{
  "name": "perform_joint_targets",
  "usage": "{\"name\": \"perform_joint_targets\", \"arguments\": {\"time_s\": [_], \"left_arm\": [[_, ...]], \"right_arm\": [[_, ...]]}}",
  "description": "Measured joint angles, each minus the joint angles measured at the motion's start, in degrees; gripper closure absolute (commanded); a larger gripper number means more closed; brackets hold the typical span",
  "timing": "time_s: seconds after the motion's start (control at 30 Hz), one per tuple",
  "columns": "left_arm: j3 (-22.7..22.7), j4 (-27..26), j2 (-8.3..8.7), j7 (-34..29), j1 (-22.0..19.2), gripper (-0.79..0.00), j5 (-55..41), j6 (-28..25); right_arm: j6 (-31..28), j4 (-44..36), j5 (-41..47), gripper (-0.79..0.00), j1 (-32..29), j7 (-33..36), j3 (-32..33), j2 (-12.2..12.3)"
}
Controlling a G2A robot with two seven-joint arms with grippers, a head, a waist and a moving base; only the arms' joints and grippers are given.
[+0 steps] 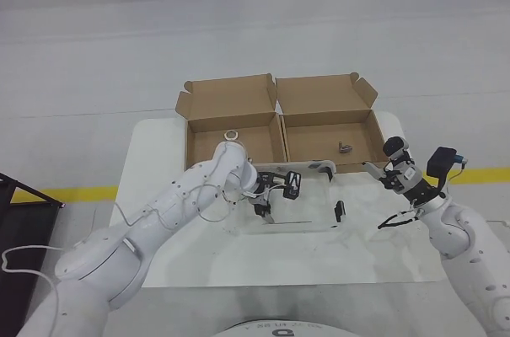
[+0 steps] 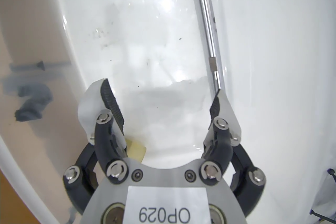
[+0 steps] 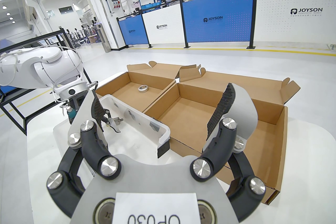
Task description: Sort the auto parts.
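A steel rod (image 2: 207, 25) lies on the floor of the clear plastic tray (image 1: 318, 221). My left gripper (image 2: 161, 89) hangs open just above the tray floor, one fingertip (image 2: 219, 97) at the rod's near end, with nothing between the pads. From above, that left gripper (image 1: 265, 206) is inside the tray's left half. My right gripper (image 3: 162, 95) stands open and empty beside the tray's right end, seen from above (image 1: 379, 173) at the front of the right box. A metal ring (image 1: 231, 135) lies in the left cardboard box (image 1: 191, 147). A small metal part (image 1: 345, 148) lies in the right cardboard box (image 1: 374, 139).
The two boxes stand side by side at the table's back edge with flaps open. Another small bolt-like part (image 3: 115, 124) sits in the tray (image 3: 164, 130). Black clips (image 1: 339, 211) are on the tray's right end. Bare white table (image 1: 263, 257) lies in front.
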Motion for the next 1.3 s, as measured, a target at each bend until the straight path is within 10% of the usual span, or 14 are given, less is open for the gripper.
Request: {"name": "perform_joint_targets", "arguments": {"time_s": [0.3, 0.63, 0.93, 1.3], "left_arm": [[-0.67, -0.87, -0.24, -1.76, -0.35, -0.785, 1.77, 7.05], [-0.06, -1.40, 0.07, -1.06, 0.83, -0.785, 1.24, 0.93], [0.61, 0.89, -0.78, 0.14, 0.62, -0.391, 1.28, 1.41], [2.82, 5.20, -3.54, 1.41, -0.71, -0.357, -0.62, 0.65]], "right_arm": [[0.00, 0.00, 0.00, -0.785, 0.00, 0.00, 0.00, 0.00], [0.00, 0.00, 0.00, -0.785, 0.00, 0.00, 0.00, 0.00], [0.00, 0.00, 0.00, -0.785, 0.00, 0.00, 0.00, 0.00], [0.00, 0.00, 0.00, -0.785, 0.00, 0.00, 0.00, 0.00]]}}
